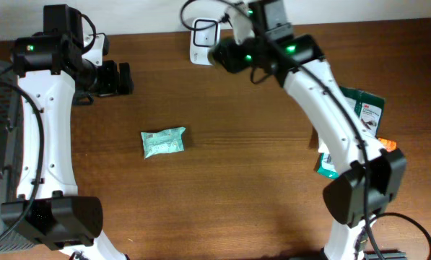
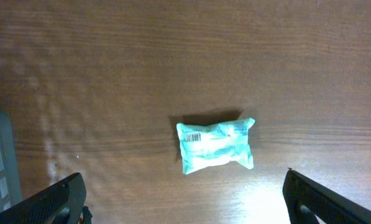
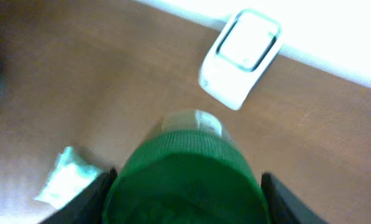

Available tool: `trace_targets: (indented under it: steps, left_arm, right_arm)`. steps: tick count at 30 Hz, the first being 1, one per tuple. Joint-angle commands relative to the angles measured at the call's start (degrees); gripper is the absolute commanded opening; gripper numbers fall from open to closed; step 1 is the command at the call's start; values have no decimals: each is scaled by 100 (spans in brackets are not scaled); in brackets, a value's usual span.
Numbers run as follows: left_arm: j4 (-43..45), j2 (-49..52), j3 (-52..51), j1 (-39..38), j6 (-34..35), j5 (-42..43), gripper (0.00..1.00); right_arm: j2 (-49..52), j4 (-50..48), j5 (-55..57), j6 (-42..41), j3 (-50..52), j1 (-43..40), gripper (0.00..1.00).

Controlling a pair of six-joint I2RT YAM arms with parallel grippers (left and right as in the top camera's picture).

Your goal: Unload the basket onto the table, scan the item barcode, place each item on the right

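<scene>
As the left gripper (image 2: 184, 186) gapes, the right gripper (image 3: 188, 190) clasps a ribbed green item (image 3: 185, 155)

**Desk:** What is the right pincer (image 3: 186, 198) gripping?

**Photographer:** A green-capped container (image 3: 185, 171). Its ribbed lid is facing the wrist lens, and it is hovering near the white scanner (image 3: 241, 56).

**Desk:** And the scanner?

**Photographer:** It is lying at the far edge of the worktop (image 3: 79, 87), with its dark-rimmed window facing up.

**Desk:** Anything else?

**Photographer:** A crumpled teal packet (image 2: 216, 145) is lying flat, well apart from the scanner, showing its barcode on top.
</scene>
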State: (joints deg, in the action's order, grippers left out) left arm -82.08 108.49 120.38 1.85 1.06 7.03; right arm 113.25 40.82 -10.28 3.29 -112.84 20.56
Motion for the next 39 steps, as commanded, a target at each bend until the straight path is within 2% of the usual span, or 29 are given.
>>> trace_targets:
  steps: [1,5,6,8,13,19,21,23,24,26,29,30,31,34,36,39]
  left_arm:
    - [11,-50,31,31,-68,15,99]
    - [11,-50,31,31,-68,15,99]
    - [11,-50,31,31,-68,15,99]
    - [11,-50,31,31,-68,15,99]
    - [11,-50,31,31,-68,15,99]
    - [11,-50,31,31,-68,15,99]
    - [11,-50,31,31,-68,15,99]
    - [11,-50,31,31,-68,17,99]
    - [11,-50,31,31,-68,17,99]
    - [11,-50,31,31,-68,17,99]
    - [11,-50,31,31,-68,15,99]
    - [11,-50,31,31,-68,15,99]
    - [11,-50,31,31,-68,15,99]
    - [11,-50,31,31,-68,15,99]
    - [11,-50,31,31,-68,15,99]
    - [11,-50,31,31,-68,15,99]
  right_arm:
    - [535,-1368,1097,1156,-149,136,49]
    - [1443,-3742,1099,3279,-149,133,50]
    - [1620,-4148,1099,3626,-149,133,55]
    - [2002,-4927,1102,4297,-149,133,55]
    - [2378,-5598,1010,4325,-149,81,55]
    - [2413,-5668,627,4266,-149,81,54]
    - [2245,-5604,446,3565,-149,79,51]
    - [1945,-5152,442,3211,-149,46,48]
    - [1718,-4719,389,2688,-151,15,48]
    - [1248,-3606,-76,2251,-151,-31,48]
    - [761,-1821,-376,2253,-151,-35,46]
    - [638,-918,-367,2256,-151,-63,46]
    - [629,-57,-365,2256,-151,-146,46]
    - [719,1639,-282,2280,-142,-581,47]
    - [903,2135,-162,2275,-98,-1156,50]
    - [1058,2251,-142,2275,-46,-1814,51]
